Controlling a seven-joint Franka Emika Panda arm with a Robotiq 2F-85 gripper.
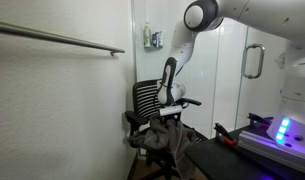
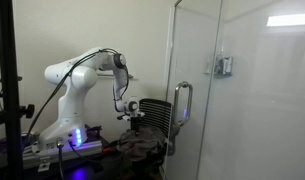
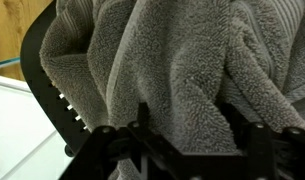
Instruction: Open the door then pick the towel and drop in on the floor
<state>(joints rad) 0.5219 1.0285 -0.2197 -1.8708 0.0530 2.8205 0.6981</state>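
Note:
A grey fluffy towel [image 3: 182,60] is draped over the black seat of an office chair [image 1: 145,100]. It also shows in both exterior views [image 1: 158,136] [image 2: 142,146]. My gripper [image 3: 190,115] is over the chair seat, pressed into the towel, with its black fingers spread apart and a thick fold of towel between them. It also shows in both exterior views [image 1: 170,98] [image 2: 132,110]. A glass door [image 2: 197,60] with a metal loop handle [image 2: 182,105] stands beside the chair.
The chair's black frame edge [image 3: 47,80] runs down the left of the wrist view. A glass panel with a handle [image 1: 252,62] stands behind the arm. A metal bar [image 1: 62,40] is on the near wall. The robot base has blue lights [image 2: 77,138].

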